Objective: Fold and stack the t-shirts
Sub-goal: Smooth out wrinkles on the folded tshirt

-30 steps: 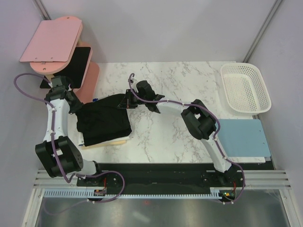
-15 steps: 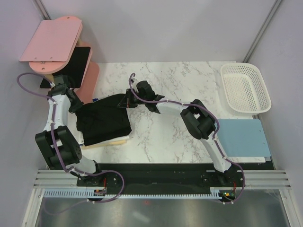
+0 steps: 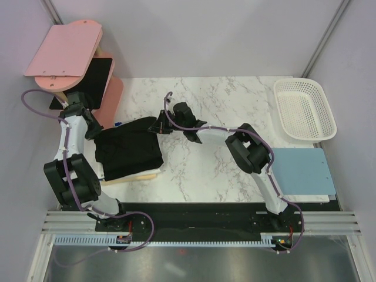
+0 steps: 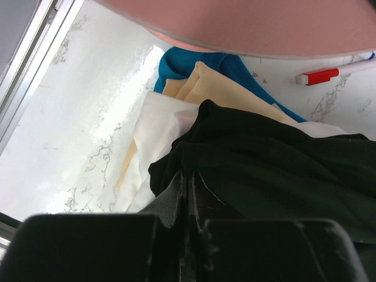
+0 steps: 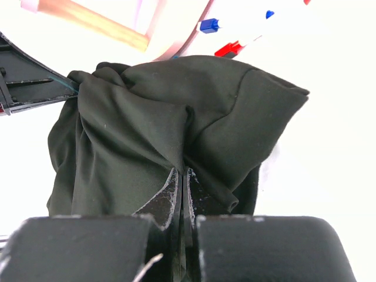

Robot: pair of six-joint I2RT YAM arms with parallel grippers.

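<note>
Top external view: the black t-shirt (image 3: pixel 129 154) lies folded on folded cloths (image 4: pixel 161 123) at the table's left, its far-left edge just beside the pink stand (image 3: pixel 108 97). At its left edge the left gripper (image 3: pixel 94 131) is clamped on the fabric. The right gripper (image 3: pixel 155 127) pinches its far-right corner. Bare marble table (image 3: pixel 235 100) stretches right toward the white basket (image 3: pixel 305 109).

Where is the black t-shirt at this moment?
In the top view the black t-shirt lies left of centre on the marble table, atop folded cloth, held by the left gripper at its left edge and the right gripper at its far right corner.
</note>
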